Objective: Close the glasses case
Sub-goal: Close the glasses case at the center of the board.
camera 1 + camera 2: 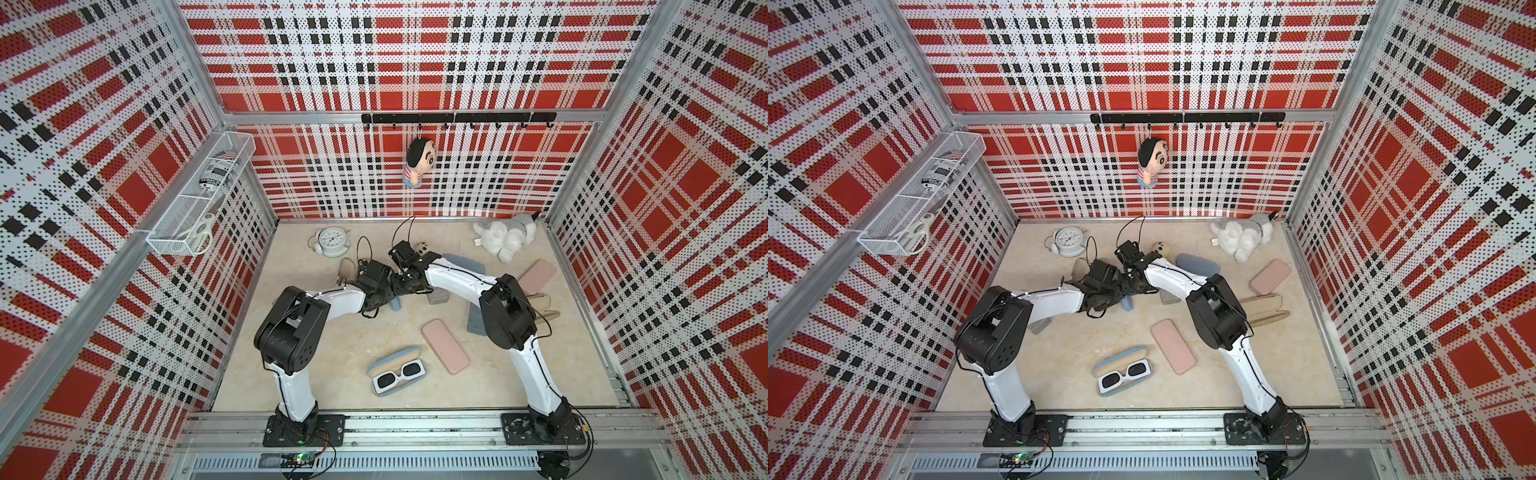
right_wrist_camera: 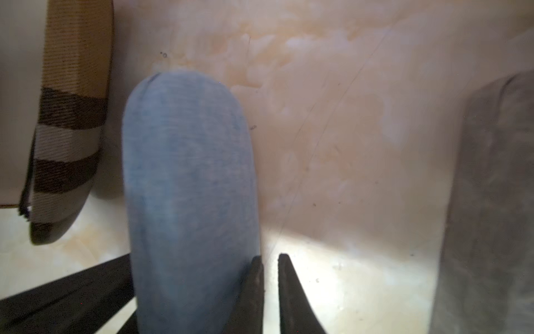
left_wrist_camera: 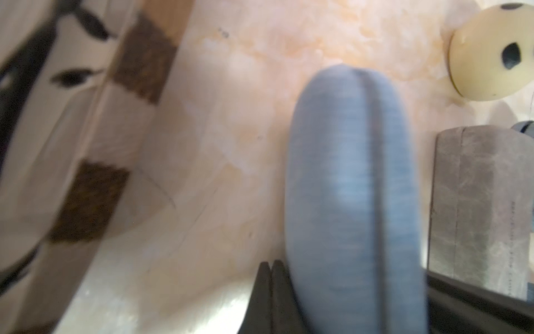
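– Left wrist view: left gripper (image 3: 271, 289) pressed together, empty, just beside blue glasses case (image 3: 352, 202), which stands on edge between both grippers. Seam apparently shut; closing step judged done.
– Right gripper (image 2: 270, 289) slightly parted, one finger touching case. Next: withdraw without tipping. Latch unconfirmed: blurred here, mostly hidden from above.

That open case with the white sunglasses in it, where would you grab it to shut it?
Take the lid, the empty tan-lined half lying flat beside the sunglasses. Pinch its free long edge, the one away from the sunglasses, coming from above on the far side. That edge probably gives the most leverage to fold it over.
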Tool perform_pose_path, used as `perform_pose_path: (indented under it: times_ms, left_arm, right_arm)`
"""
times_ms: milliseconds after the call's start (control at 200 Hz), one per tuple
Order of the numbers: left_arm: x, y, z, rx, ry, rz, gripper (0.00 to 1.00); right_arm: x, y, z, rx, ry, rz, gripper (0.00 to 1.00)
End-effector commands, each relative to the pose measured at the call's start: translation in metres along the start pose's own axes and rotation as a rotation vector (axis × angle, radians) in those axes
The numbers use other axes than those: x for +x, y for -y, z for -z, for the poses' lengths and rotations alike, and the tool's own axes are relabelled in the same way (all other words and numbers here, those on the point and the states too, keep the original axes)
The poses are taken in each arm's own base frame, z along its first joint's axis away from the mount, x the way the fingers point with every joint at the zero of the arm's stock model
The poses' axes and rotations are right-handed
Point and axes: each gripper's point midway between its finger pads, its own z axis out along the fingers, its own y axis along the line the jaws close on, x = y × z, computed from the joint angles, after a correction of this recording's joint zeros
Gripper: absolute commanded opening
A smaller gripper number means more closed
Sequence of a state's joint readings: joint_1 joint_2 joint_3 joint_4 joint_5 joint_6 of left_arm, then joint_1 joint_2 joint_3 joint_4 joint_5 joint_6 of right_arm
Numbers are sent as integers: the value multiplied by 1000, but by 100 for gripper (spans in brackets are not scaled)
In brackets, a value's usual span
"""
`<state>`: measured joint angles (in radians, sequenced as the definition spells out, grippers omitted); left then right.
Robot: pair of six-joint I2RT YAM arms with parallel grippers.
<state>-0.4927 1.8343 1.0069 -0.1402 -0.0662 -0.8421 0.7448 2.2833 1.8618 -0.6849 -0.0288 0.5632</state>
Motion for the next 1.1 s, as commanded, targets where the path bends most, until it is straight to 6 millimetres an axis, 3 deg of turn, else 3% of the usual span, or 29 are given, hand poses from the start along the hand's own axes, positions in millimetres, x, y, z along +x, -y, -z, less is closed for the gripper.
perform_pose_path:
  times_ms: [0, 351, 671, 1097]
  left_arm:
    - [-12, 52, 24, 192, 62, -14, 4]
    - [-17, 44, 48, 184, 105, -6, 30]
    - [-25, 44, 61, 182, 132, -11, 31]
    - [-21, 46, 57, 185, 119, -17, 30]
  right_arm:
    - [14, -66, 20, -193, -4, 56, 20]
    - [-2, -46, 38, -148, 66, 8, 32]
    - [1, -10, 38, -31, 49, -27, 34]
    - [45, 21, 21, 71, -58, -78, 34]
